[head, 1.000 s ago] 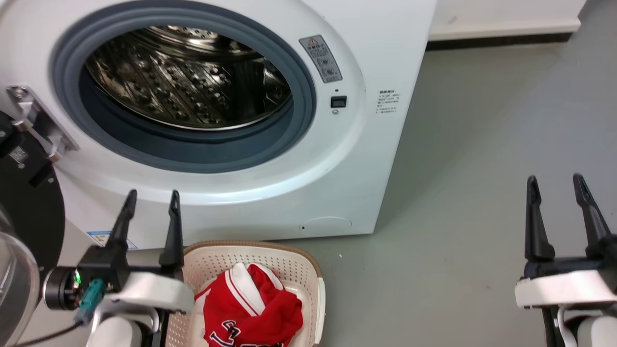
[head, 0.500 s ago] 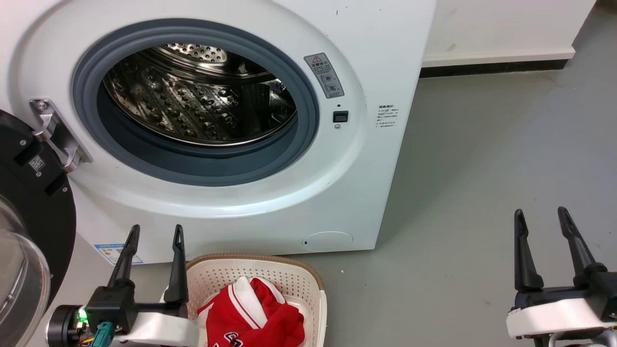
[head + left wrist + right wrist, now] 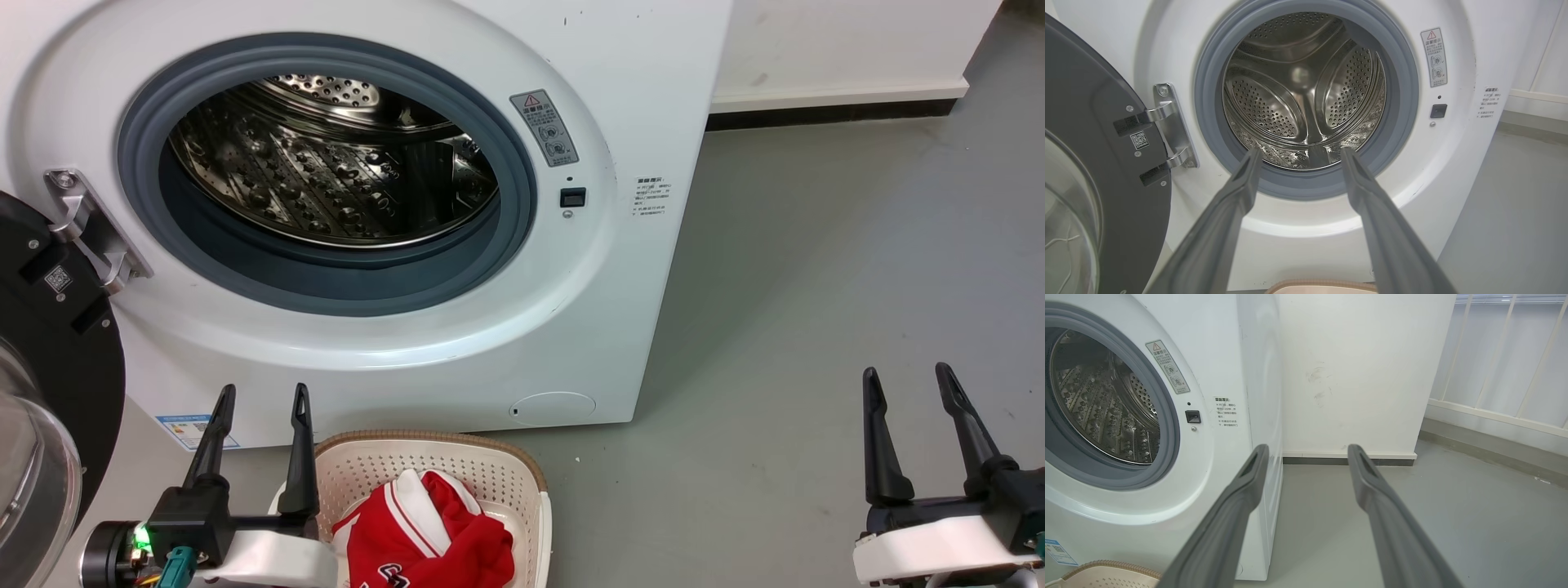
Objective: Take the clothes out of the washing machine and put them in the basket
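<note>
The washer (image 3: 645, 73) is white, with a grey gasket (image 3: 343, 282) round a shiny steel drum (image 3: 326, 188) dotted with holes and a black door (image 3: 57, 351). The basket (image 3: 498, 469) is cream with fine dot perforations and a brown woven-look rim, and the clothes (image 3: 465, 547) in it are red with white stripes. The floor (image 3: 816, 286) is grey-green; the left gripper (image 3: 264, 389) and right gripper (image 3: 905, 371) are black on white wrists.

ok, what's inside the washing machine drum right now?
The washing machine drum shows bare perforated steel walls and paddles, no fabric on them. Its front floor is hidden behind the grey gasket. The clothes lie in the basket.
</note>
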Available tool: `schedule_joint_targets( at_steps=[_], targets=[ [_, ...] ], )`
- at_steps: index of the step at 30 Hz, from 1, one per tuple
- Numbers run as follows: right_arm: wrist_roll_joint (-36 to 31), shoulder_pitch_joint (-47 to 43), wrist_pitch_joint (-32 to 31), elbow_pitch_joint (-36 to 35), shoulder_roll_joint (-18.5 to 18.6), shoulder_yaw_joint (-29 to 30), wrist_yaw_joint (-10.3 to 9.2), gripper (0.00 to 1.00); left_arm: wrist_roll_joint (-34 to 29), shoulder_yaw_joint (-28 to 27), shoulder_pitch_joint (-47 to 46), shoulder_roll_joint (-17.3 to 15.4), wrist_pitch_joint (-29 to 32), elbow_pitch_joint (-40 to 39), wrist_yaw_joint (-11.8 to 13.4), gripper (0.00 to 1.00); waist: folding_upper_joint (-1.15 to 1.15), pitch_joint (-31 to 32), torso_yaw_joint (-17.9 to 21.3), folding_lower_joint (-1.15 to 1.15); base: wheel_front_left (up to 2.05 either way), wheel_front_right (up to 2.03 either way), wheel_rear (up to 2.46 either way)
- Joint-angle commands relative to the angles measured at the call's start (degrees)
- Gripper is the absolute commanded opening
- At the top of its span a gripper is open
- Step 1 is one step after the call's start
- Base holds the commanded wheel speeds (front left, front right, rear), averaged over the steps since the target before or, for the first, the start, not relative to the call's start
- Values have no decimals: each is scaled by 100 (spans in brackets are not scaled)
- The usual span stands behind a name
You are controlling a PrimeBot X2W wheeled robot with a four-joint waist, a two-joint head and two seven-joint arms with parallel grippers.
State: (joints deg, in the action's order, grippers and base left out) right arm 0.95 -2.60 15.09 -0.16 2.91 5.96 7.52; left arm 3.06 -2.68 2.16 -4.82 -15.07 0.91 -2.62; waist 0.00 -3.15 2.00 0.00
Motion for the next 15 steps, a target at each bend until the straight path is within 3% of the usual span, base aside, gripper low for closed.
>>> schedule_joint_targets(
  at_steps=[1,15],
  targets=[
    [-13,34,11,-13,-5,-11,-6,100,-43,-27,27,26,-15,7,-24,100,0,3,-4,0,0,0,0],
    [-18,92,11,-13,-5,-4,-6,100,-88,-74,4,118,-15,-57,-76,100,0,-49,-22,0,0,0,0]
  ],
)
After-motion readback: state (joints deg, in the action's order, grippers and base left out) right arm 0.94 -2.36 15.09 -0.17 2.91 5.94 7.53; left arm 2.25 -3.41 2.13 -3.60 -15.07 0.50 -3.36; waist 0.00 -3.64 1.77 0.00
